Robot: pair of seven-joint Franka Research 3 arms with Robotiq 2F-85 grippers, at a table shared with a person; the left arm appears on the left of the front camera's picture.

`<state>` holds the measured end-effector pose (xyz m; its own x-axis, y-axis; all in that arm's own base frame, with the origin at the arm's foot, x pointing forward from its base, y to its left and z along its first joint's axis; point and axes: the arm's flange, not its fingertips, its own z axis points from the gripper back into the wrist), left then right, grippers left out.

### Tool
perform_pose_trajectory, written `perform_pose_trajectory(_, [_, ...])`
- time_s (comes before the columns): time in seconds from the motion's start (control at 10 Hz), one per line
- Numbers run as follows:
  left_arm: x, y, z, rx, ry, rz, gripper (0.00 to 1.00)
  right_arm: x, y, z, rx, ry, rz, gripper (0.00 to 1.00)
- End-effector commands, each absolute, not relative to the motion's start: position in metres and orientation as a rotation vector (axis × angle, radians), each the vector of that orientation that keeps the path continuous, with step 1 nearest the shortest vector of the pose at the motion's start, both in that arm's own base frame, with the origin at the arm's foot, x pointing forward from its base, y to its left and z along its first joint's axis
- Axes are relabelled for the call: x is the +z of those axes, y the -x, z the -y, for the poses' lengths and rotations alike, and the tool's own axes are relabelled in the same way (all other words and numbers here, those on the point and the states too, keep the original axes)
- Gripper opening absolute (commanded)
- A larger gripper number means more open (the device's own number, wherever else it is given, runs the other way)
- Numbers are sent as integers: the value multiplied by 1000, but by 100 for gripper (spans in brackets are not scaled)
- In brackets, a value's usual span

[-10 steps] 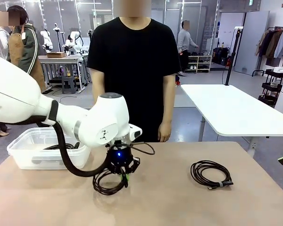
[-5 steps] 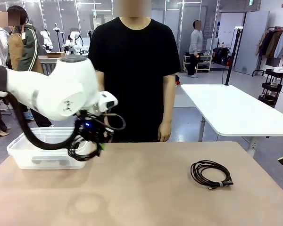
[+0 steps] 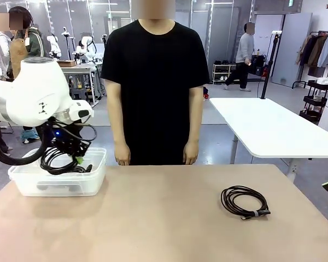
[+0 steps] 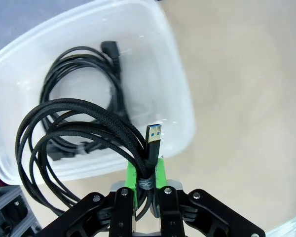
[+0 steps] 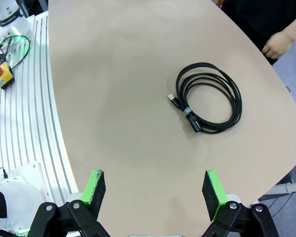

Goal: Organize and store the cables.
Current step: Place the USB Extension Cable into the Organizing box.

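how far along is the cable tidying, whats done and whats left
Done: the stored cable lies coiled in the clear bin. In hand: the left gripper is shut on the braided cable, held over that bin, not yet released. Left: the loose cable lies coiled on the table, the right gripper open and apart from it.

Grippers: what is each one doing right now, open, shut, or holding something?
Left gripper: shut on a coiled black cable.
Right gripper: open, holding nothing.
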<state>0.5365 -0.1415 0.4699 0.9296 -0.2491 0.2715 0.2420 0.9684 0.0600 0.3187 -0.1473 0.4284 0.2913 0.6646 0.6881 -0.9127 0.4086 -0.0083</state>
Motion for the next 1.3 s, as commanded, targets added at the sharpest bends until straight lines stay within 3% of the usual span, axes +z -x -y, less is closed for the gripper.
perform_pose_trajectory(0.0, [464, -573, 128, -270, -46, 204, 0, 429, -319, 148, 1102, -437, 690, 100])
perform_pose_trajectory(0.3, [431, -619, 106, -305, -52, 171, 0, 429, -319, 148, 1102, -437, 690, 100])
perform_pose_trajectory(0.6, [409, -629, 109, -323, -17, 141, 0, 429, -319, 148, 1102, -437, 690, 100])
perform_pose_trajectory(0.7, [407, -628, 112, -334, -7, 158, 51, 429, -319, 148, 1102, -437, 690, 100])
perform_pose_trajectory(0.8, [410, -621, 111, -327, -7, 145, 51, 429, -319, 148, 1102, -437, 690, 100])
perform_pose_trajectory(0.9, [410, -618, 113, -325, -6, 155, 85, 429, -319, 148, 1102, -437, 690, 100])
perform_pose_trajectory(1.0, [410, -614, 115, -319, -7, 153, 54, 429, -319, 148, 1102, -437, 690, 100])
perform_pose_trajectory(1.1, [409, -610, 116, -317, -6, 149, 100, 429, -319, 148, 1102, -437, 690, 100])
perform_pose_trajectory(1.2, [410, -605, 118, -313, -13, 149, 88, 429, -319, 148, 1102, -437, 690, 100])
